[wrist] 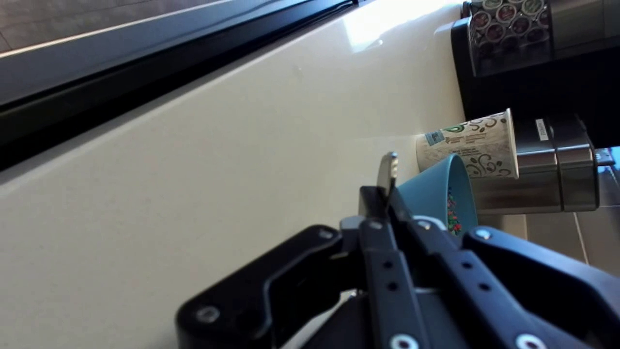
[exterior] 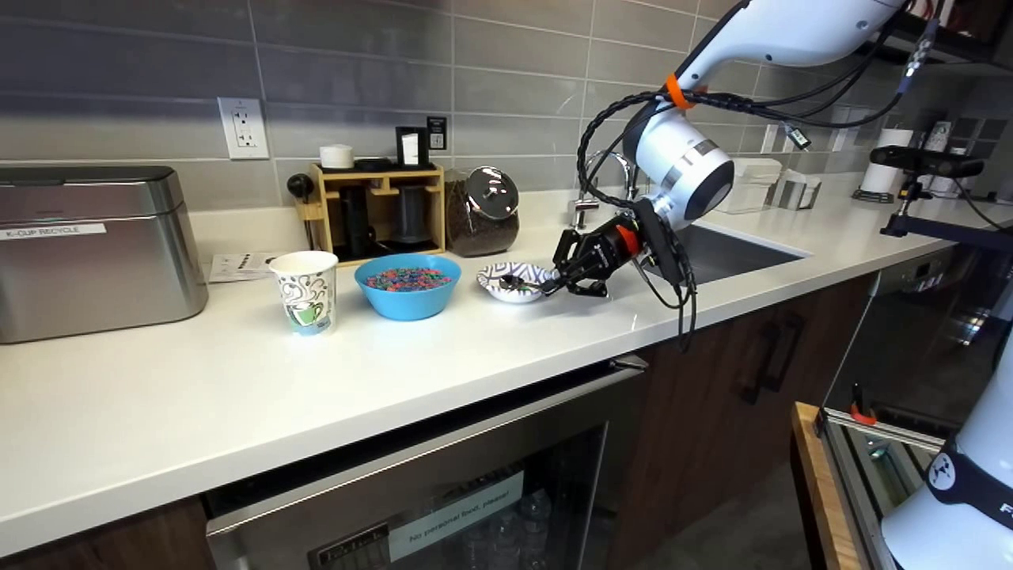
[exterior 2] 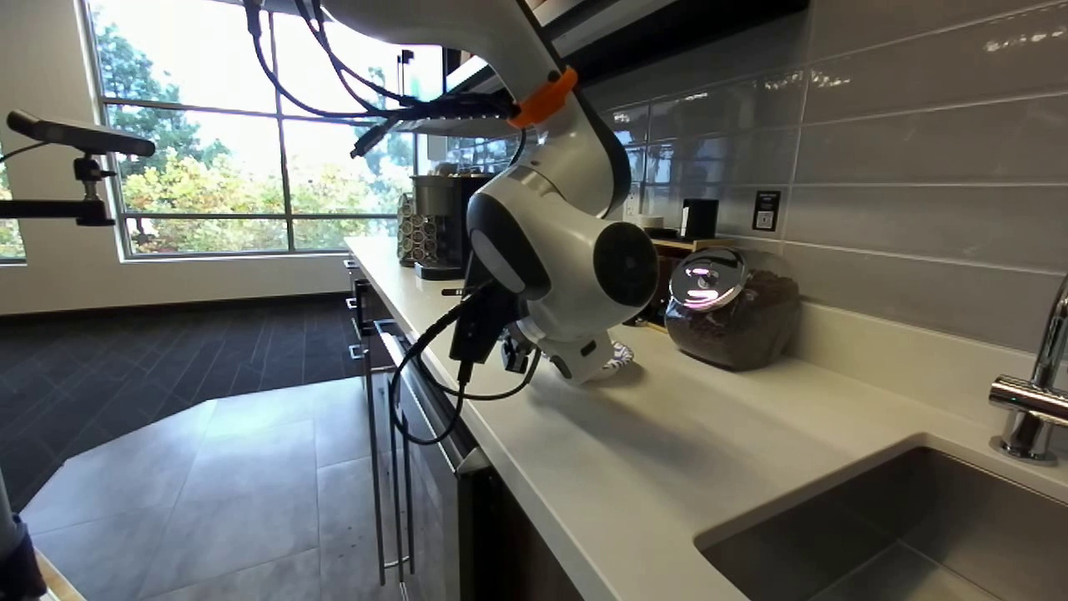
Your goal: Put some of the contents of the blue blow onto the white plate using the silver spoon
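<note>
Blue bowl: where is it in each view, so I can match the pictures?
In an exterior view: blue bowl left of centre, between the paper cup and the white plate.
In an exterior view with a window: not visible.
Wrist view: blue bowl right of centre, partly behind the gripper.
Shared landmark: the white counter, in all three.

There's a white paper cup (exterior: 305, 293) with a swirly print standing on the glossy white countertop (exterior: 237, 404), near a boxy silver metal bin (exterior: 99, 265) labelled K-CUP RECYCLE. Further back you've got a light wooden rack (exterior: 384, 212) just beside a rounded glass jar (exterior: 479, 233) of dark brown stuff.
</note>
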Robot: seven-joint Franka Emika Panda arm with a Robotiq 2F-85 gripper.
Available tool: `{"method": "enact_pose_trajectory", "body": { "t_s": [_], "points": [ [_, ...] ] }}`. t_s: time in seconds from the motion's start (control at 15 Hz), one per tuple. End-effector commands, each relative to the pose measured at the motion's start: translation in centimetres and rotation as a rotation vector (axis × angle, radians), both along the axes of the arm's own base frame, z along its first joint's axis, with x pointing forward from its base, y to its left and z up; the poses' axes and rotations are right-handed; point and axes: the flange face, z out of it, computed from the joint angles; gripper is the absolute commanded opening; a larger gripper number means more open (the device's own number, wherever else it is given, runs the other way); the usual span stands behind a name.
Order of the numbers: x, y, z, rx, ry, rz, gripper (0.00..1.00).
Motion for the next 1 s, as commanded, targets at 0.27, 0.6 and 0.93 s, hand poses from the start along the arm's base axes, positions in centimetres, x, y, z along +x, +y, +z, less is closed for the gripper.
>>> {"method": "enact_pose_trajectory", "body": {
  "t_s": [0.27, 0.6, 0.93],
  "points": [
    [-0.2, -0.7, -0.8, 0.047, -0.042, -0.014, 0.01],
    [-0.3, -1.1, -1.0, 0.094, -0.077, -0.035, 0.01],
    [-0.4, -1.6, -1.7, 0.103, -0.072, -0.057, 0.01]
  ]
}}
